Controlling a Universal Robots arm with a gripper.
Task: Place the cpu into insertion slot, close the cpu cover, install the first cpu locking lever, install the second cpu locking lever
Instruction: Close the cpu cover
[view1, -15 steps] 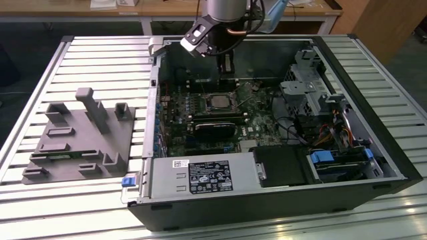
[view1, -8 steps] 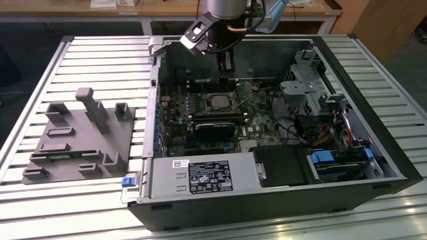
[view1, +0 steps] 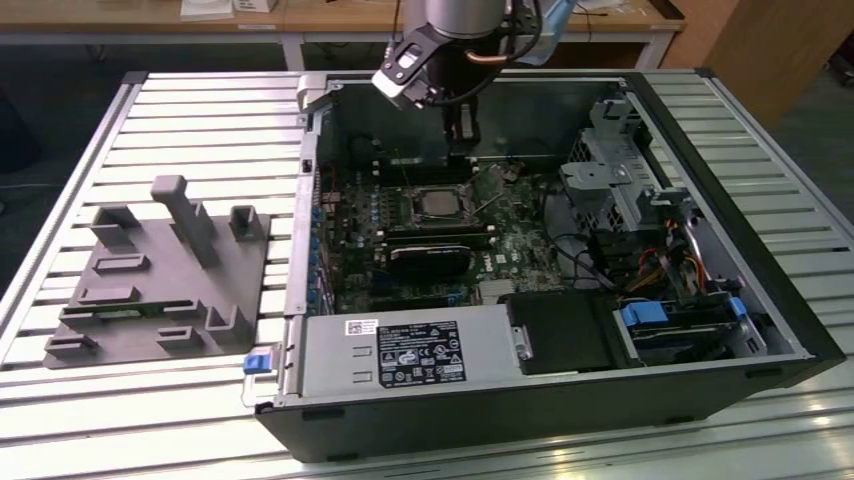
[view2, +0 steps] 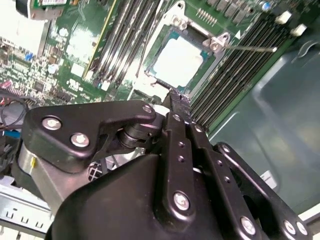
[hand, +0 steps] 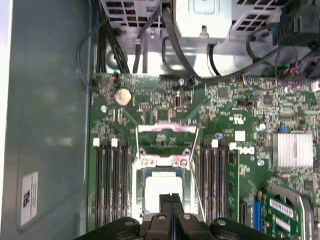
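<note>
The one gripper (hand: 170, 197), its two fingers pressed together on nothing, hangs just above the socket (hand: 138, 192), where one chip (hand: 161, 186) lies beside one open cover (hand: 162, 161), between two banks of memory slots (hand: 112, 185).

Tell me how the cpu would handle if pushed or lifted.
The cpu is a thin flat plate, so probably stiff and light. Its shiny metal top looks slippery. Lying in the slot, it should not slide sideways.
</note>
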